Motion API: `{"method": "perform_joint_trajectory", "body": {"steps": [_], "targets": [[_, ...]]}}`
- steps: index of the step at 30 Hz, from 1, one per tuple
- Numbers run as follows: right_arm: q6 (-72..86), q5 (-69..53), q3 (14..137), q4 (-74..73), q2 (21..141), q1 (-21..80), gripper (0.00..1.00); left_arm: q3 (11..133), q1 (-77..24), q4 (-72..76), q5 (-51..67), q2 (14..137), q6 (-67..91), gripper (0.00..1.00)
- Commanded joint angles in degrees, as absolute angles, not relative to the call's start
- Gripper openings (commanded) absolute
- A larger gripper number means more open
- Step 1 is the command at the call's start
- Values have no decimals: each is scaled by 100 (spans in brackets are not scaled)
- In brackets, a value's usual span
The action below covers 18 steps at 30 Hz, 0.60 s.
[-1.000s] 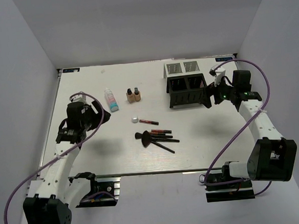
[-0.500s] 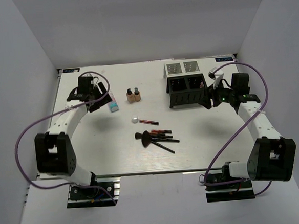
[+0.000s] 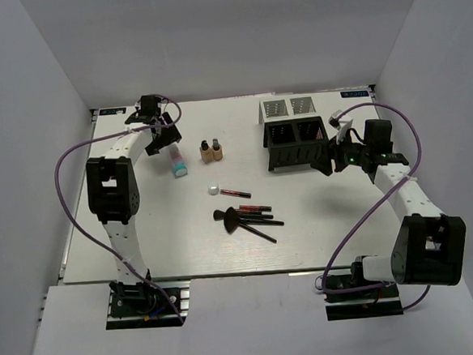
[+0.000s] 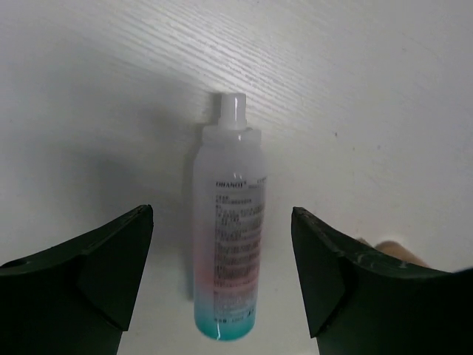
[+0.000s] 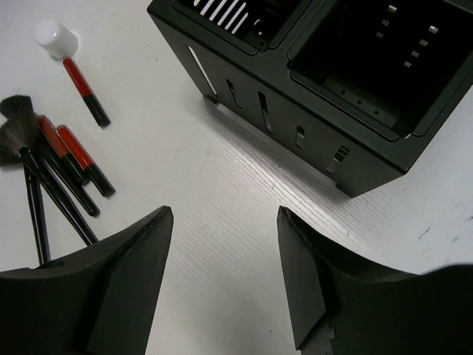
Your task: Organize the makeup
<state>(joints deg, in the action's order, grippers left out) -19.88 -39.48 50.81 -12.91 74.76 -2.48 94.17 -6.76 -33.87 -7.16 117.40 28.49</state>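
Left gripper (image 4: 222, 214) is held over the clear bottle (image 4: 225, 251), jaws spread wide with the bottle framed between them and nothing touched. The alignment reads as a pre-grasp: the fingers are set either side of the body so a squeeze across its width is possible. The bottle is laid flat on the table (image 3: 345, 219), cap towards the top of the wrist frame, sitting upper left in the top view.

Right gripper (image 5: 225, 222) is also spread and empty, held well above the table beside the mesh box (image 5: 318, 111), right of centre in the top view. It is probably held there to steady or receive at the box; contact cannot be confirmed.

Tan bottles (image 3: 211, 152) are stood upright just right of the clear one. White jar (image 5: 55, 37), pencils (image 5: 85, 92) and brushes (image 5: 29, 148) are left loose mid-table. Box compartments in view are seen empty, so sorting is judged barely begun.
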Motion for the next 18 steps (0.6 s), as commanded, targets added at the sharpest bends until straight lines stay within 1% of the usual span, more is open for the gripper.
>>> {"method": "perform_joint_trajectory", "body": {"steps": [1, 8, 13, 18], "targets": [[-1951, -4087, 5115, -985, 7559, -229, 65, 10027, -694, -3814, -923, 12040, 2804, 85], [-1907, -4104, 5141, -888, 7743, -237, 65, 11002, -694, -4314, -967, 12822, 2769, 82], [-1890, -4096, 5238, -844, 7892, -246, 65, 11144, -694, -4438, -905, 13122, 2751, 75], [-1881, -4104, 5326, -835, 8068, -246, 65, 10996, -694, -4500, -861, 13122, 2698, 67]]}}
